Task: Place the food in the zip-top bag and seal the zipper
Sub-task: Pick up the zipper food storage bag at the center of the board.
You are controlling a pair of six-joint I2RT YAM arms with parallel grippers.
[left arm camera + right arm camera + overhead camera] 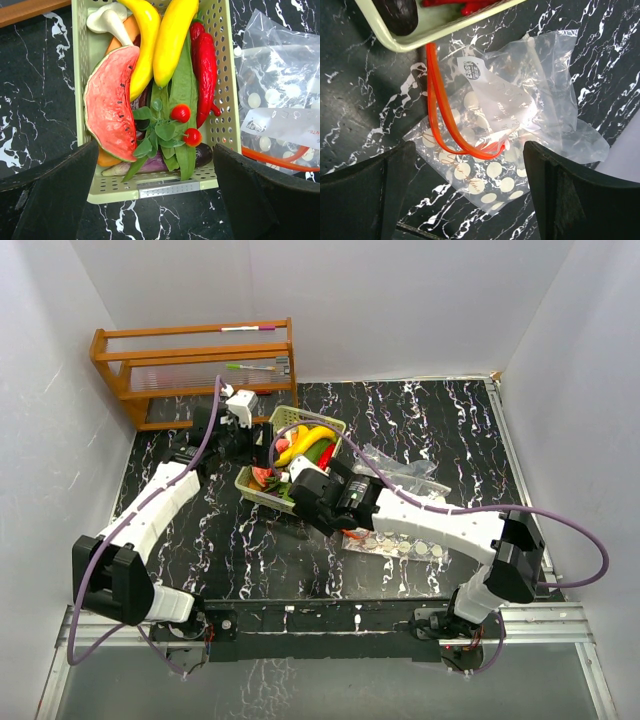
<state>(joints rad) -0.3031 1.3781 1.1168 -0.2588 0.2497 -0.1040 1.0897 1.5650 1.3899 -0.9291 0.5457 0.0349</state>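
Marble table (230, 550) — basket (80, 75) holds banana (170, 40), watermelon slice (110, 105), chilli (205, 70); zip-top bag (520, 100) beside; left gripper (155, 147), right gripper (470, 145) spread.

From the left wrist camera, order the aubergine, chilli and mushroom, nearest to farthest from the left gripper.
1. Aubergine, near end of the basket, closest to the left gripper.
2. Chilli, right side, midway.
3. Mushroom, far left corner.

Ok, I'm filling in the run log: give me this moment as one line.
left gripper: open above basket | right gripper: open above zip-top bag | food: in basket | zipper: open
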